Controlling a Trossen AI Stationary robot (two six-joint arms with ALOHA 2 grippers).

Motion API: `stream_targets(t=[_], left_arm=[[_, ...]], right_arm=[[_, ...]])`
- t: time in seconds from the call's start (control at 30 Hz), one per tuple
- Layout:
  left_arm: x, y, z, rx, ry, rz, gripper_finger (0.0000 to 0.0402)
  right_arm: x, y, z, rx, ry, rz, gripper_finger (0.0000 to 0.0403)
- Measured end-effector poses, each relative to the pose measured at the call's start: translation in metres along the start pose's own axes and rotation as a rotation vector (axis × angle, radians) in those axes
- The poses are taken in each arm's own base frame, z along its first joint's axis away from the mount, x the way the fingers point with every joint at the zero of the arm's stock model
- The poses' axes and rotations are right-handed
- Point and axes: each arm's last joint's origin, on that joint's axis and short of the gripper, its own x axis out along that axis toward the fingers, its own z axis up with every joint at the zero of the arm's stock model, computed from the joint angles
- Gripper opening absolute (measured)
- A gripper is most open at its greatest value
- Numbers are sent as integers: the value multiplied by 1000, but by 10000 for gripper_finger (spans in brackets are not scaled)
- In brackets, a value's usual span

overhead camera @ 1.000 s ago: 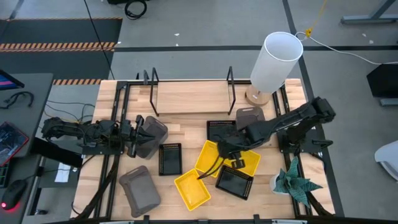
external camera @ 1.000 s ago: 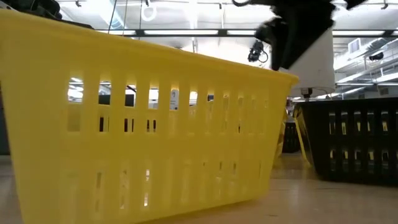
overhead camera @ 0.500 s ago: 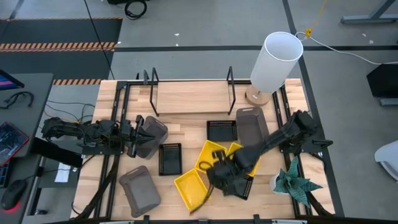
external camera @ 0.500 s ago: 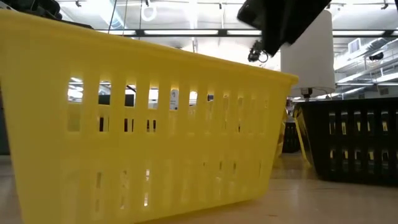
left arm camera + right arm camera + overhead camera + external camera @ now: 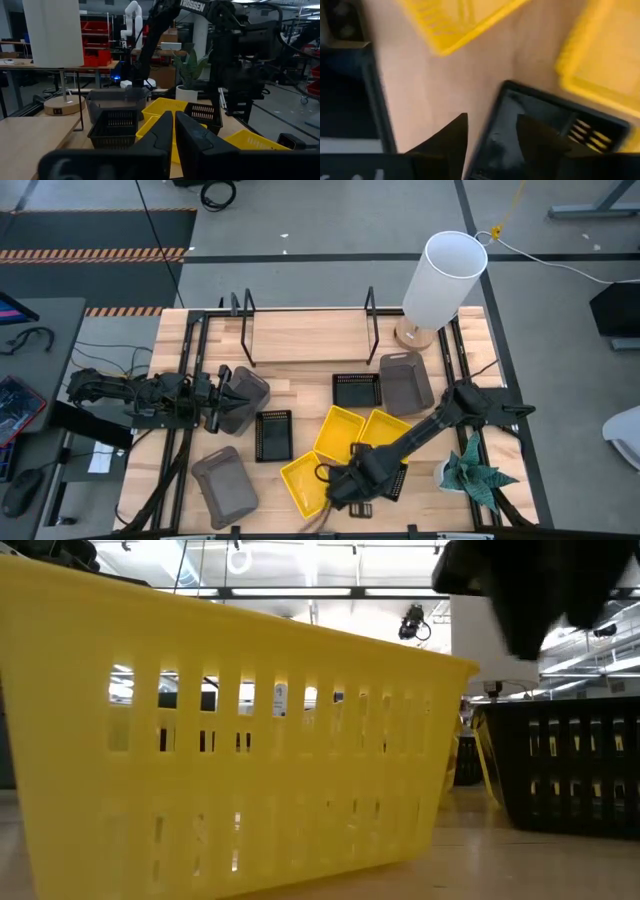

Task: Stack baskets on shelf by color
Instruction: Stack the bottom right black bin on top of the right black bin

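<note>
The right gripper, fingers spread, is hovering at the lower centre over a black basket beside three yellow baskets, the empty shelf is sitting upper centre, and the clenched left gripper is held well above a gray basket at left; "ROSSEN" is showing on the arm.
</note>
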Motion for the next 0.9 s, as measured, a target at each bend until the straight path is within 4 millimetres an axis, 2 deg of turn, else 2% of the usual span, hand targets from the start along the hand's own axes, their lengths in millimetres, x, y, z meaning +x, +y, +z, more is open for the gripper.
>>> stream_targets(t=[0.13,0.27,0.47,0.73,0.9], left_arm=[[0,0,0,0,0,0,34],[0,0,0,0,0,0,35],[0,0,0,0,0,0,27],[0,0,0,0,0,0,31],[0,0,0,0,0,0,36]], right_arm=[[-4,-2,10,122,17,35,207],[-4,-2,10,231,40,47,222],[-4,-2,4,297,60,-6,213],[12,0,-9,385,107,-55,199],[14,5,-14,416,117,-54,199]])
